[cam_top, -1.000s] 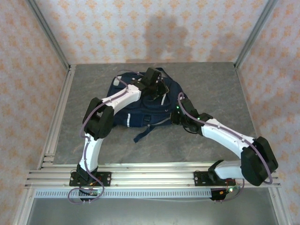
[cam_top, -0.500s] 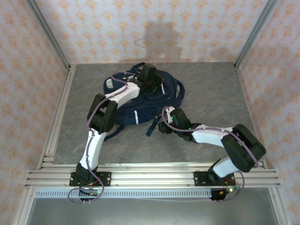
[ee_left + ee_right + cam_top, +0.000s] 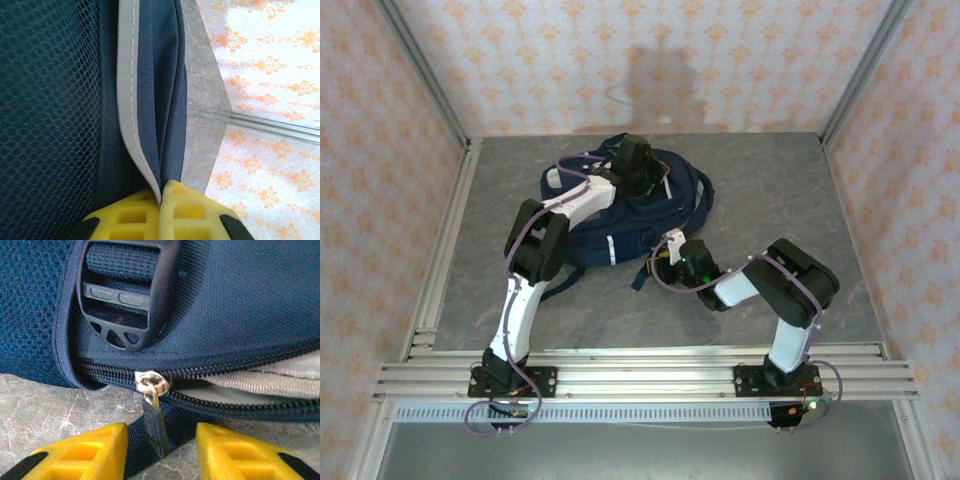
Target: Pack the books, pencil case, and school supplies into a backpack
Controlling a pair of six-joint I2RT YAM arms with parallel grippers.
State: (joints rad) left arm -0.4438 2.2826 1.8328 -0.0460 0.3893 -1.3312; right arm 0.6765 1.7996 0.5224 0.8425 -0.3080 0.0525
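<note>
Holds the right fingers [image 3: 80, 450] apart and low over the surface [image 3: 40, 395], right at the near edge of the backpack [image 3: 240, 300]. Frames the dark zip pull [image 3: 156, 427] between them without touching it. Hangs from the metal slider [image 3: 151, 382] just beyond, long axis pointing straight back toward the fingers. Looks to call for closing on that tab first, then hauling sideways along the zip line, left to right across the wrist view. Gapes open to the right of the slider, baring pale grey lining [image 3: 260, 377]; cannot tell what, if anything, lies inside. Sits just below a black buckle [image 3: 125, 295].

Farther off, clamps the left fingers [image 3: 185, 212] together on the backpack, pinching a pale grey edge strip [image 3: 127, 75] beside dark mesh [image 3: 50, 100]. Probably braces the fabric against the coming pull.

Seen from above, lies flat across the middle of the surface, toward the far wall, top end away from the arms. Puts the right arm much nearer the zip than the left.
</note>
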